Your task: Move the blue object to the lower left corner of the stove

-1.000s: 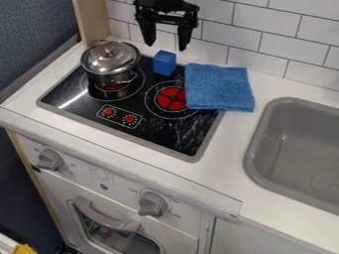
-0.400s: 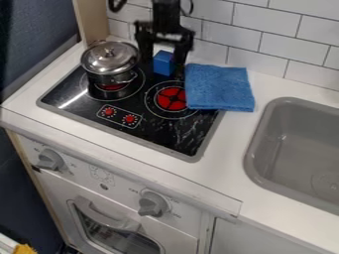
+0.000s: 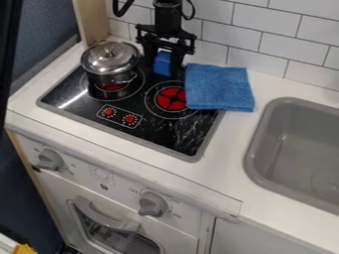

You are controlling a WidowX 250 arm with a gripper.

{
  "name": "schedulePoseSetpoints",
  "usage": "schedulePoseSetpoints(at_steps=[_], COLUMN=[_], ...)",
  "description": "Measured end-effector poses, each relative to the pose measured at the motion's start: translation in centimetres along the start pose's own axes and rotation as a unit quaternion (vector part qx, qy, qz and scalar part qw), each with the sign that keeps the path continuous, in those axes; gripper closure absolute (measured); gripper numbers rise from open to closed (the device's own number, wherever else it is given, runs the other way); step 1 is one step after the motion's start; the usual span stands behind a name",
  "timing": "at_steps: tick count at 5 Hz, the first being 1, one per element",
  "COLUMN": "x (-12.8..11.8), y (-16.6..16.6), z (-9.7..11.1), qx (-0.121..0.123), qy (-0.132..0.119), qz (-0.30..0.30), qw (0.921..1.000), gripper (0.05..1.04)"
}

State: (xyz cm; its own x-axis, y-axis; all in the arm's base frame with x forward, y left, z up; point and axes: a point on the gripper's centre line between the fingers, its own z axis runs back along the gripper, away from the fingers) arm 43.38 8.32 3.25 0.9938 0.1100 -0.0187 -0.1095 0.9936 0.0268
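- Lowered since the earlier frames: black gripper (image 3: 162,75), from above the blue block (image 3: 161,63) down to its level; block's position unchanged.
- Blue block: upright near the back edge of the black stove top (image 3: 79,110), between pot and cloth; well apart from the stove's lower left corner.
- Gripper state: released, its fingers standing apart to either side of the block; one partly hid the block's right side as viewed; contact with the block could not be told.
- Just beside the block: folded blue cloth (image 3: 220,88) at right, lying partly on the stove, partly on the white counter (image 3: 228,144); red burner (image 3: 171,99) in front of the block, near the cloth.
- Left of the block: lidded metal pot (image 3: 110,63), upright over a second burner; printed panel with two red dials (image 3: 119,116) in front of the pot.
- Farther out: grey sink (image 3: 291,144) set in the counter at right; white tiled wall (image 3: 265,34) behind; two grey knobs (image 3: 153,204) and an oven door handle (image 3: 104,216) on the front below.
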Motion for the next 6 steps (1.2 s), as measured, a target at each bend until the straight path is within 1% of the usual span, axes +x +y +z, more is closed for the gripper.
schedulePoseSetpoints(at_steps=[2, 3, 4, 5, 6], x=[-0.1, -1.0, -1.8, -3.5, -6.7], y=[-0.1, -0.2, 1.5, 3.3, 5.8], z=[0.0, 0.8, 5.2, 8.3, 9.9], qx=[-0.001, -0.014, -0.039, -0.038, -0.014], qy=[-0.012, -0.011, -0.050, -0.083, -0.092], qz=[0.003, 0.023, 0.064, 0.102, 0.147], qw=[0.9999, 0.9996, 0.9959, 0.9905, 0.9847], gripper=[0.470, 0.470, 0.470, 0.471, 0.470])
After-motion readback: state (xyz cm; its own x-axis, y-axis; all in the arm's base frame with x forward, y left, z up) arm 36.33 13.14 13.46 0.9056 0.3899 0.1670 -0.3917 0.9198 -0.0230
